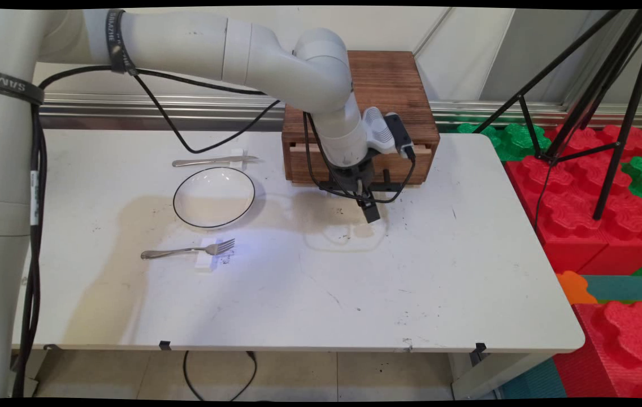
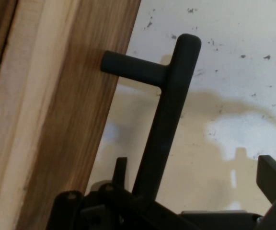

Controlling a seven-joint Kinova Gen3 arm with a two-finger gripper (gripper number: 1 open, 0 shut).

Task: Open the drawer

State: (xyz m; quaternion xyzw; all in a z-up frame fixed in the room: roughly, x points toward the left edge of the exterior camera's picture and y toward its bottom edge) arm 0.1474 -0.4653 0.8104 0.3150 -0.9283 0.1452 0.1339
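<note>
Right now my end effector hangs spread apart around the dark drawer handle of the wooden drawer box on the desk. Off-centre fingers might slip off the bar when closing.

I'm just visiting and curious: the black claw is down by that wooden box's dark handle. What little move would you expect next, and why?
Probably closing the gripper on the handle: the bar already lies between its open fingers, standing off the wooden drawer box front, and nothing is held yet.
</note>
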